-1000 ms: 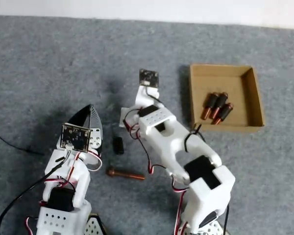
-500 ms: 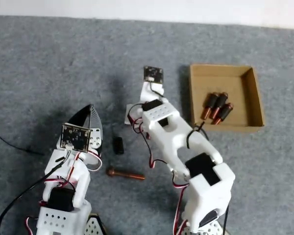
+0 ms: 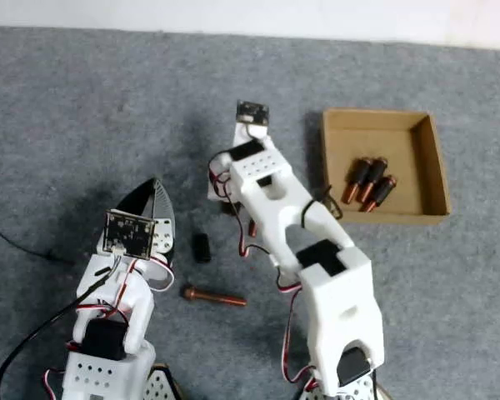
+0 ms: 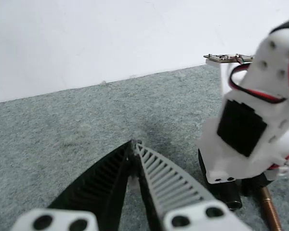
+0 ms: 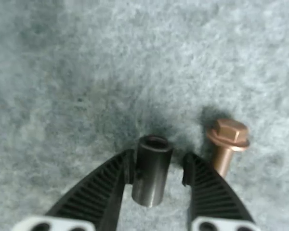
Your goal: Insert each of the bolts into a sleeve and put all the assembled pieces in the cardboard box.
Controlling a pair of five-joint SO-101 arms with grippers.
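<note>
Right now a sleeve (image 5: 151, 169) lies between the right gripper's (image 5: 157, 165) parted fingers, ungripped, a bolt (image 5: 226, 144) just beside one finger. The left gripper (image 4: 134, 144) is pinched closed on nothing, with another sleeve (image 3: 201, 247) and another bolt (image 3: 214, 296) near it. The box (image 3: 437, 167), holding three assembled pieces (image 3: 367, 183), sits well apart; bare carpet (image 3: 83, 125) stretches around.

Grey felt tabletop (image 3: 83, 100) — on it a cardboard box (image 3: 383, 218), copper bolt (image 3: 214, 296), black sleeve (image 3: 201, 247)

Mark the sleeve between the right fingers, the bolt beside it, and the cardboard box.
sleeve (image 5: 151, 177): right wrist view, side wall.
bolt (image 5: 227, 134): right wrist view, hex head.
cardboard box (image 3: 404, 146): high view, bare floor.
</note>
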